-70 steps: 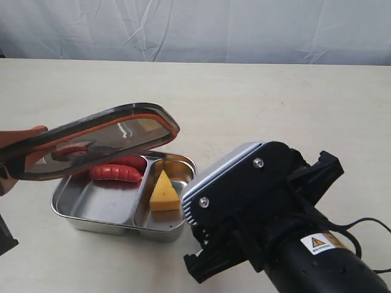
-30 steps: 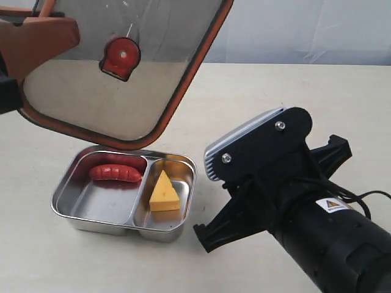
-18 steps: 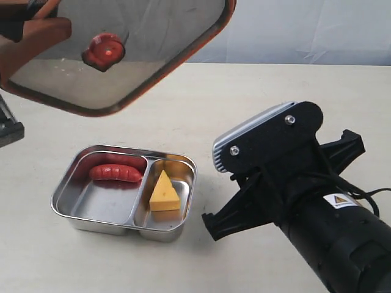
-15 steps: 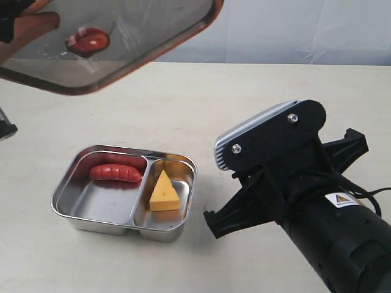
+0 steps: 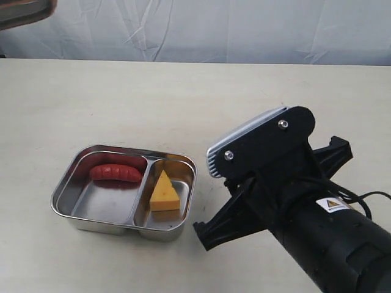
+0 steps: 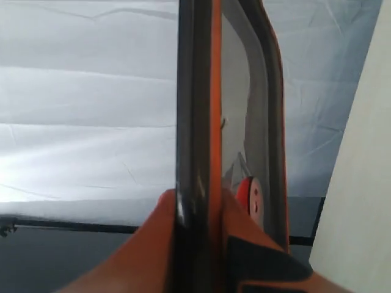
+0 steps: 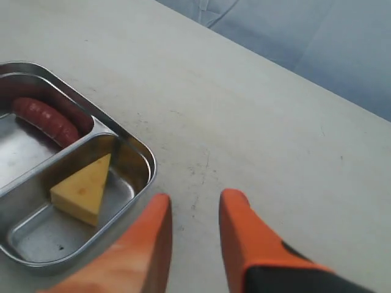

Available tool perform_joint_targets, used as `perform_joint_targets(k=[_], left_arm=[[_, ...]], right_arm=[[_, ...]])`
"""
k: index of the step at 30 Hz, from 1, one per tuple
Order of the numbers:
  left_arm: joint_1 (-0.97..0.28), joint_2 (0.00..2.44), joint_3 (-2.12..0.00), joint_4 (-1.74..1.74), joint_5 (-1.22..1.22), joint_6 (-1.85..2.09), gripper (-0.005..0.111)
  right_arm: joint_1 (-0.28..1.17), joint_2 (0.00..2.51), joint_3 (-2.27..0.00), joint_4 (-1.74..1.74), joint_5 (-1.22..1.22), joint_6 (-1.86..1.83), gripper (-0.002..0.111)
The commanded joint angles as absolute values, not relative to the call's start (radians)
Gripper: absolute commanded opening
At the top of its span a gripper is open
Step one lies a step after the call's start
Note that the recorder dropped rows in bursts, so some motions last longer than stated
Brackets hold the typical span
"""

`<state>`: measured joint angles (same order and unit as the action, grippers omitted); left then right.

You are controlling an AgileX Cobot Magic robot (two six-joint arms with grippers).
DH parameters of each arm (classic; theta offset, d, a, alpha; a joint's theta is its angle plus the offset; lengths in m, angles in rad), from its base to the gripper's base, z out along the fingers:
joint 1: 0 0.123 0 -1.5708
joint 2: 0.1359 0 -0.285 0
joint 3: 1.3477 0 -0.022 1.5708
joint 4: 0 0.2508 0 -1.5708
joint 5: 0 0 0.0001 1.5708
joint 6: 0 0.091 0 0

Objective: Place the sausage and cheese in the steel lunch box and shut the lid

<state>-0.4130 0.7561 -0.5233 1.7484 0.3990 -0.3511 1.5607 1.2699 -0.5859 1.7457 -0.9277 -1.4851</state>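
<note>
1. The pale worktop (image 5: 183, 91) carries everything, with a white cloth backdrop (image 5: 244, 30) along its far edge.
2. The black right arm (image 5: 293, 207) fills the near right, just right of the box and not touching it.
3. The steel lunch box (image 5: 110, 226) sits uncovered on the near left of the worktop, its two compartments side by side.
4. The lid (image 6: 198, 122) is off the box, seen edge-on against the backdrop, with its orange seal and valve showing.
5. The left fingers (image 6: 156, 238) are clenched on the lid's edge, one on each face.
6. The right fingers (image 7: 153, 238) stand apart and grasp nothing, well above bare worktop just right of the box.
7. The cheese (image 5: 164, 193) lies in the right compartment, its point toward the far side.
8. The sausage (image 5: 115, 173) lies along the far wall of the left compartment.
</note>
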Motion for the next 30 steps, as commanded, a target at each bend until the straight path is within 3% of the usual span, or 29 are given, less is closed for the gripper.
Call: perform_joint_targets(k=[1,5,8,13,24,30], left_arm=[[-0.524,0.75,-0.435,1.742,0.449,-0.283,0.0],[-0.674,0.678,-0.37,1.694,0.544,-0.25,0.0],[-0.739,0.618,-0.367,1.503,0.458,-0.24,0.0],[-0.77,0.606,-0.33,1.353,0.228,-0.011,0.0],[-0.843,0.634,-0.267,1.346,0.289,0.115,0.0],[-0.843,0.679,-0.267,1.375,0.224,0.115,0.0]], right_arm=[[1.54,1.261,-0.577,1.744,-0.989,-1.482,0.028],[1.434,1.261,-0.552,1.744,-0.954,-1.455,0.028],[1.385,1.261,-0.543,1.744,-0.844,-1.433,0.028],[1.384,1.261,-0.543,1.744,-0.798,-1.437,0.028],[1.384,1.261,-0.543,1.744,-0.827,-1.44,0.028],[1.384,1.261,-0.543,1.696,-0.598,-1.444,0.028]])
